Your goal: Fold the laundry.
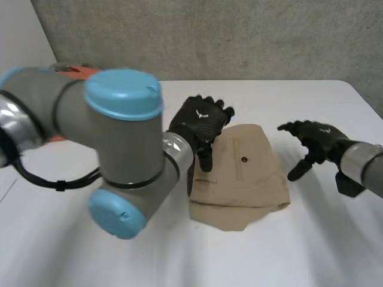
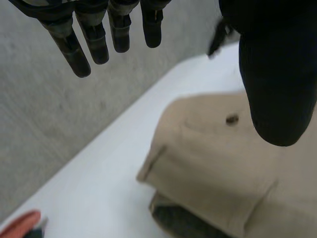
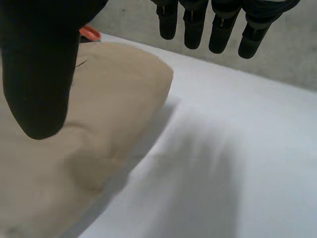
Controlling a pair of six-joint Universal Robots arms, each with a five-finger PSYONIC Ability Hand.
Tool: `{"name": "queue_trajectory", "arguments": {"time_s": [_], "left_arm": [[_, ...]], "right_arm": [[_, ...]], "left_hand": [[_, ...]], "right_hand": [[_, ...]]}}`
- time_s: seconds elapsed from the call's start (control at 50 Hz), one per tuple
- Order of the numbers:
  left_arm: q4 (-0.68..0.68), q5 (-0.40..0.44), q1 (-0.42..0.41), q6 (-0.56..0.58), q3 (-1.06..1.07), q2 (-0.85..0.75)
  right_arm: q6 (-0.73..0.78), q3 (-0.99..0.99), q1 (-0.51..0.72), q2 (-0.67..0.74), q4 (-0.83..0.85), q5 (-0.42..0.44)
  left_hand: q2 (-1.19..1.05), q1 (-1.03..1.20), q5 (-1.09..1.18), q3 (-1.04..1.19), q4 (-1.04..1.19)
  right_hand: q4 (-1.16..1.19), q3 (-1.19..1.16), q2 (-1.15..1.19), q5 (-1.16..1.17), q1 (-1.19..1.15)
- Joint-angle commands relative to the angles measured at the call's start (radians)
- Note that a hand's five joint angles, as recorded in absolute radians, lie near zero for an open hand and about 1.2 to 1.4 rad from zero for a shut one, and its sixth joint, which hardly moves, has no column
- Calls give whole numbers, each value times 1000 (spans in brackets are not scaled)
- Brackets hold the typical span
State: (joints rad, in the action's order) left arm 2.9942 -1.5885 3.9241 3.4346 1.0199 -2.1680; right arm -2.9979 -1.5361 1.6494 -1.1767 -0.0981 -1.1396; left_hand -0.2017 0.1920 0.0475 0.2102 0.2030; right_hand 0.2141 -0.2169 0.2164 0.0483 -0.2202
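Folded tan shorts [image 1: 242,176] with a buttoned back pocket lie in the middle of the white table [image 1: 311,251]. My left hand [image 1: 200,122] hovers over the shorts' left edge, its fingers relaxed and holding nothing. In the left wrist view its fingers [image 2: 94,42] show against the grey wall, and the shorts [image 2: 208,168] lie beneath its thumb. My right hand [image 1: 314,140] floats just right of the shorts, open and empty. Under its thumb, in the right wrist view, lies the shorts' right edge [image 3: 99,129], while its fingers [image 3: 218,25] point forward against the grey wall.
An orange-red object [image 1: 75,72] sits at the table's far left, behind my left arm [image 1: 108,137]; it also appears in the left wrist view [image 2: 20,225]. A grey concrete wall [image 1: 239,36] stands behind the table.
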Motion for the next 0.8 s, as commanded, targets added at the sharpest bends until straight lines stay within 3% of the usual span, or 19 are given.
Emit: {"name": "queue_trajectory", "arguments": {"time_s": [0.02,0.3,0.36,0.38,0.4,0.54,0.66,0.8], "left_arm": [[98,123,47,-32,179,139],[100,128,54,-43,238,145],[103,128,54,-43,238,145],[103,128,54,-43,236,145],[103,128,55,-43,236,145],[107,130,54,-43,230,148],[109,130,55,-43,230,148],[112,130,66,-43,220,148]], "right_arm": [[8,-136,-51,14,30,161],[4,-85,41,192,121,172],[-7,-55,61,209,133,170],[-12,-44,66,210,141,167],[-36,-17,73,215,158,158],[-179,166,73,279,247,29],[-182,373,73,393,248,-68],[-205,724,37,572,247,-261]], "left_hand": [[20,-11,-41,-29,-22],[15,-5,-35,-23,-16],[15,-5,-35,-23,-16],[15,-5,-35,-23,-16],[15,-5,-35,-23,-16],[15,-5,-35,-23,-16],[17,-8,-38,-26,-19],[15,-5,-35,-23,-16]], "right_hand": [[-40,42,-42,-48,46],[-30,33,-32,-39,36],[509,-506,506,500,-503],[767,-764,764,758,-761],[1178,-1175,1176,1169,-1172],[1182,-1179,1180,1173,-1176],[1182,-1179,1180,1173,-1176],[1182,-1179,1180,1173,-1176]]}}
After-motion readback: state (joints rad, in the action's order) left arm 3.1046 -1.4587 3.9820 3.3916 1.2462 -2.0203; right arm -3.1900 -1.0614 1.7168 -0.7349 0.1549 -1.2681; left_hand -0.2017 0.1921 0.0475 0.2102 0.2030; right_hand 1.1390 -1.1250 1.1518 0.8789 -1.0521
